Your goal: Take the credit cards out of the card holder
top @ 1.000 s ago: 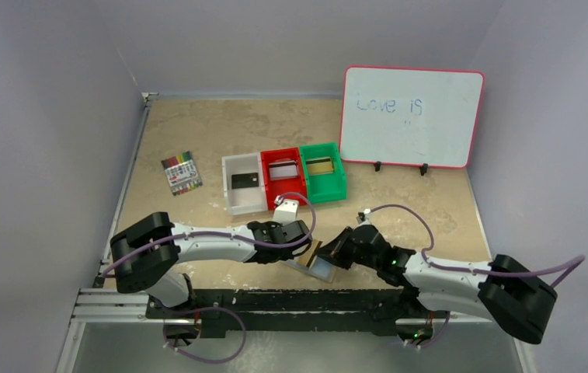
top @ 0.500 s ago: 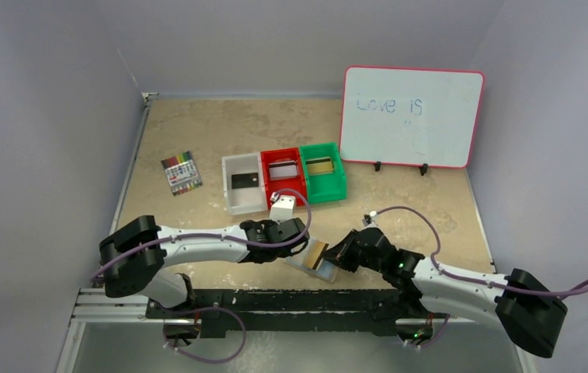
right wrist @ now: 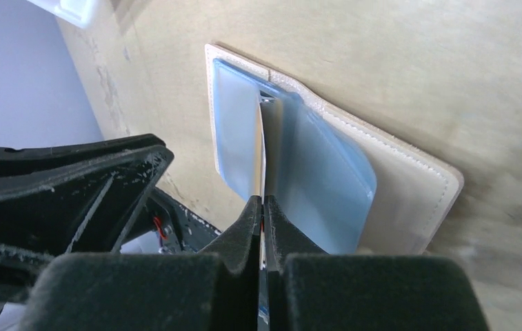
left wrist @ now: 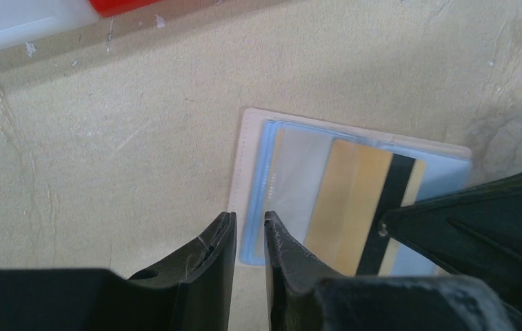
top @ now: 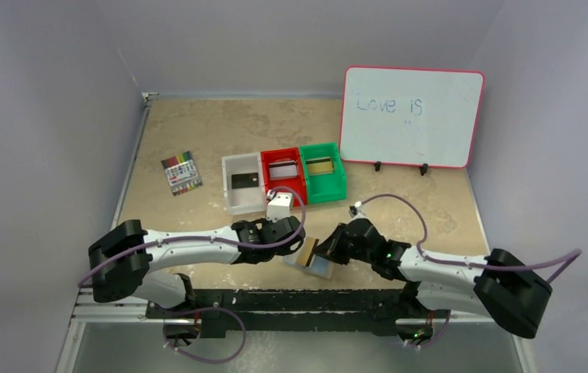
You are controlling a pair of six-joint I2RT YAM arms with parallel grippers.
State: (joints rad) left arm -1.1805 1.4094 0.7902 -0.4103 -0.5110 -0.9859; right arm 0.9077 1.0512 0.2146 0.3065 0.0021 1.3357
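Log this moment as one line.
left gripper: slightly open, empty, at card holder edge | right gripper: shut on gold striped card | card holder: open on table

Desk (top: pixel 197 132): beige, mottled, stone-look top. Card holder (top: pixel 311 260) lying open on it, cover down and pale blue inside up, directly between left jaws and right jaws. Just beyond left jaws, a touching row: white bin (top: pixel 232 203), red bin (top: pixel 280 151), green bin (top: pixel 325 193). Marker pack (top: pixel 181 173) lying flat, well beyond and left of left jaws. Whiteboard (top: pixel 412 116) propped upright on two small feet, far beyond right jaws.
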